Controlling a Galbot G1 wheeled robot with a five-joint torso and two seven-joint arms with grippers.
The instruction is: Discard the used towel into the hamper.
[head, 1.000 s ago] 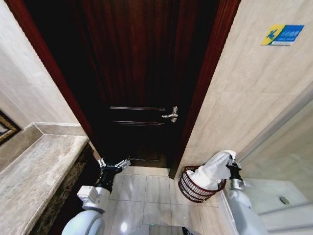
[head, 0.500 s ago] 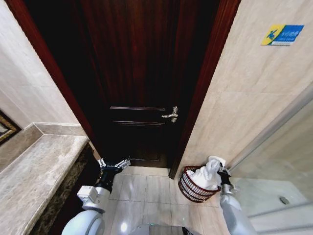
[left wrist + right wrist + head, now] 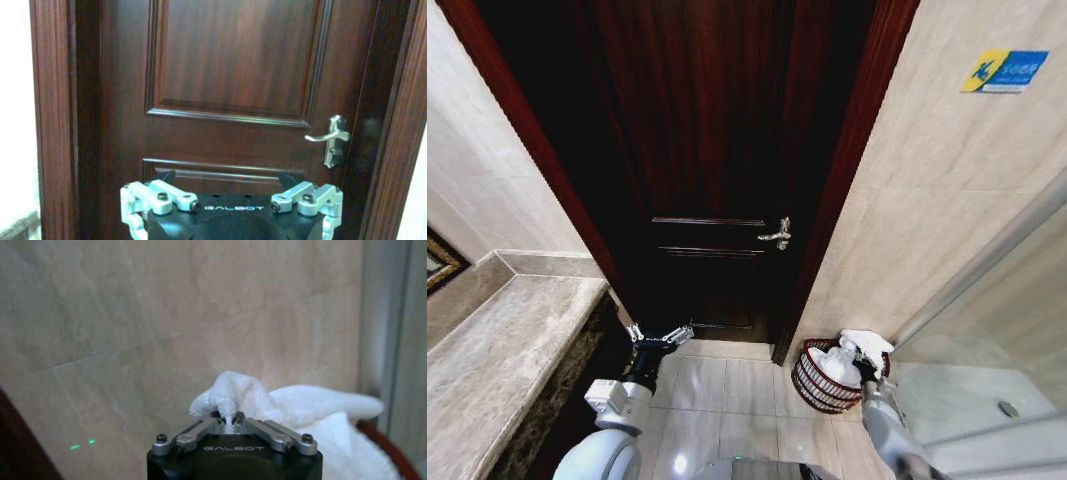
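Right gripper (image 3: 860,367) reaches down to the hamper (image 3: 812,382), fingers pinched on the white towel (image 3: 842,362), which appears partly inside. Hamper sits on floor tiles beside the dark door (image 3: 717,170). Left gripper (image 3: 659,338) idles wide open, facing the door.

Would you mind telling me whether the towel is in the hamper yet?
Mostly in: the white towel sits inside the hamper, one corner draped over the rim. The right gripper is shut on a fold.

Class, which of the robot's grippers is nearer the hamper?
Right. The right gripper is at the hamper rim, shut on the white towel; the left gripper is open by the door, well apart.
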